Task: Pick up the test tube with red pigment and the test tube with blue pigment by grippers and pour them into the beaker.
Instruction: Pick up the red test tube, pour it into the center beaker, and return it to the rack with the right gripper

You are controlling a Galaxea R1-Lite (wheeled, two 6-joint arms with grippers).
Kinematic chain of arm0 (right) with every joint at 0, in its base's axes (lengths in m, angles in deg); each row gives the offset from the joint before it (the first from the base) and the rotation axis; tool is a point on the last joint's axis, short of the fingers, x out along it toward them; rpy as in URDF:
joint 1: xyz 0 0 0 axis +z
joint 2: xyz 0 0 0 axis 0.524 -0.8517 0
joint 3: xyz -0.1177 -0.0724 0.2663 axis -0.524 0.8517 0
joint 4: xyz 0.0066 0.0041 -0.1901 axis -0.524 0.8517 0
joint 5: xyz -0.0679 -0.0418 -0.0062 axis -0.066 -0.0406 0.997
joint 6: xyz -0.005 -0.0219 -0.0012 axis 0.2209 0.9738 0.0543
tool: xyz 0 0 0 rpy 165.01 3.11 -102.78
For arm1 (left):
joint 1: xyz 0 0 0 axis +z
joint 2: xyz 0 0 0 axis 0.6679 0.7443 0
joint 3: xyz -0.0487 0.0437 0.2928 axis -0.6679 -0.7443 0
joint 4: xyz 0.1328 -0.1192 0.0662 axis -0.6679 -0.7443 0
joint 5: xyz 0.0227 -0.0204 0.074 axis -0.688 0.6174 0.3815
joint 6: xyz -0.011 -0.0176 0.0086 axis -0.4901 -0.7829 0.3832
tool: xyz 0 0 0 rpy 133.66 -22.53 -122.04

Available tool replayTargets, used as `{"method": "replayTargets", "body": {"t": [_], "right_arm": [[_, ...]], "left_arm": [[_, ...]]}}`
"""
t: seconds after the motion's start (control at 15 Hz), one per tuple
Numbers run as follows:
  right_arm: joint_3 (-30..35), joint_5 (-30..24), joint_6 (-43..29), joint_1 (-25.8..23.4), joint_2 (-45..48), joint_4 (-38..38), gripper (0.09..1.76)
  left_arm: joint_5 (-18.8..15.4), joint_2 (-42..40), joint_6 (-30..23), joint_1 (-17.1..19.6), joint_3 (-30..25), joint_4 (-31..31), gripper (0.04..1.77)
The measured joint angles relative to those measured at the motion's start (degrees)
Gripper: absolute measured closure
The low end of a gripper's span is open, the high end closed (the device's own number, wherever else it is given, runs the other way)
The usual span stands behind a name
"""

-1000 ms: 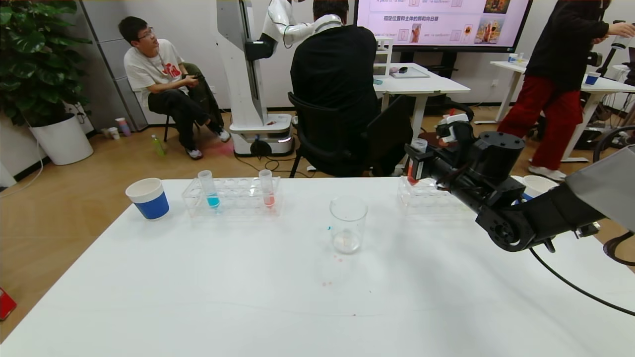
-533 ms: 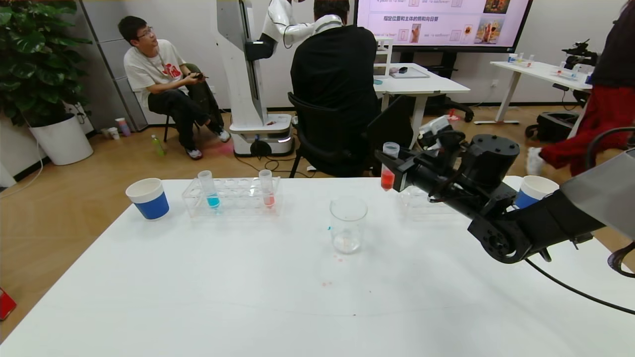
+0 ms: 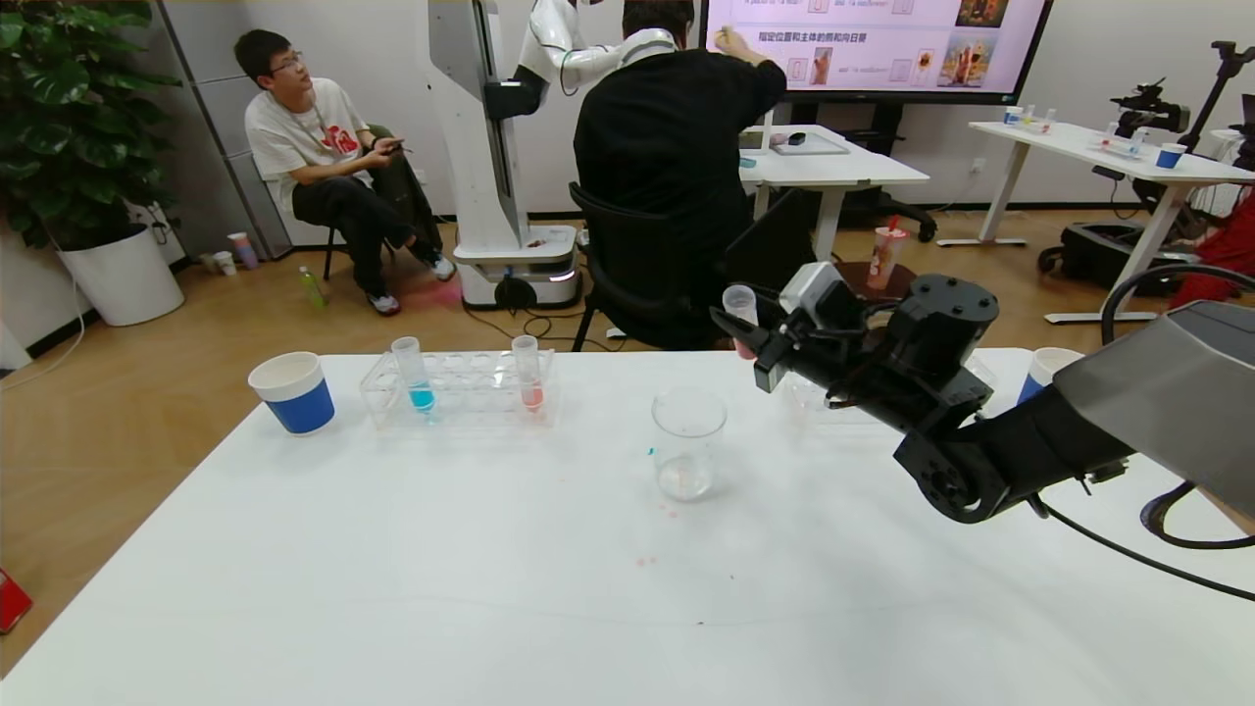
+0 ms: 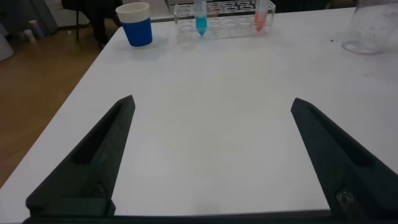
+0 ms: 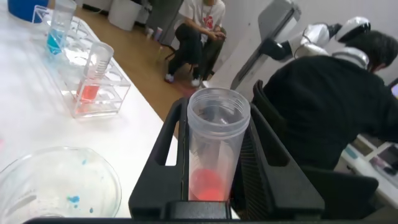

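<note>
Right arm is showing matte black jointed housings, a grey upper cover and a trailing black cable; both hands are showing black wedge fingers.

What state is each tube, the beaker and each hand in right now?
Test tube with red pigment: upright, gripped, lifted.
Right hand: shut on that tube, beside the beaker.
Test tube with blue pigment: upright in rack.
Beaker: upright, nearly empty.
Left hand: open, holding nothing.
</note>
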Motion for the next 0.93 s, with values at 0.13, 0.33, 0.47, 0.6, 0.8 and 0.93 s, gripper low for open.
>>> {"method": "replayTargets", "body": {"t": [0.13, 0.33, 0.47, 0.6, 0.8, 0.93], "right_arm": [[-0.33, -4.63, 4.55, -0.6, -1.46, -3.36, 1.36], [-0.96, -6.84, 8.63, -0.52, -4.27, -7.61, 1.36], [-2.04, -8.66, 12.43, -0.63, -6.06, -8.19, 1.36], [-2.89, -10.69, 15.14, -1.07, -7.66, -9.84, 1.36], [-4.22, -13.92, 16.8, -1.23, -10.23, -13.48, 1.36], [-6.06, -16.46, 19.97, -1.4, -11.47, -13.45, 1.36]], "left_arm": [[0.0, 0.0, 0.0, 0.05, 0.0, 0.02, 0.06], [0.02, 0.0, 0.0, 0.02, 0.0, 0.0, 0.06], [0.0, 0.0, 0.0, 0.02, 0.0, 0.0, 0.06], [0.0, 0.0, 0.05, 0.02, 0.0, 0.0, 0.06], [0.0, 0.0, 0.05, 0.02, 0.0, 0.02, 0.06], [0.02, 0.0, 0.0, 0.02, 0.0, 0.0, 0.06]]}}
